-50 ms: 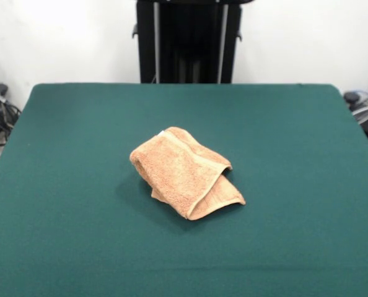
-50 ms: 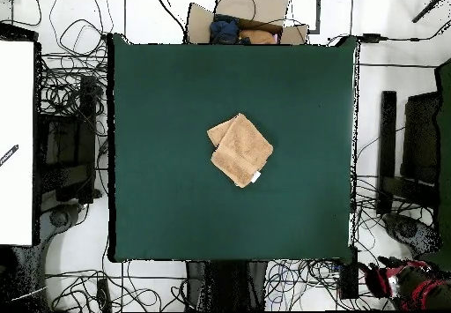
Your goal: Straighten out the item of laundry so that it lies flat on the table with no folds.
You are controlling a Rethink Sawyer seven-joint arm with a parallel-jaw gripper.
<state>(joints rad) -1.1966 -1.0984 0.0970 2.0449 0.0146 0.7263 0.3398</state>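
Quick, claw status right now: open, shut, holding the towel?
Claw: not in either view, so its state cannot be told. It holds nothing visible: the towel lies folded on the table, untouched.

Bare table (image 1: pixel 60 185) all around, only folded towel (image 1: pixel 184 173) mid-table

I am working in a robotics lab: tangled cables (image 2: pixel 75 58) are sprawling over the white floor at nine o'clock of my green table (image 2: pixel 176 89), with my black pedestal (image 1: pixel 188 40) standing behind.

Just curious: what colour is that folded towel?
Peach-orange towel, with paler edge bands; front view shows it best.
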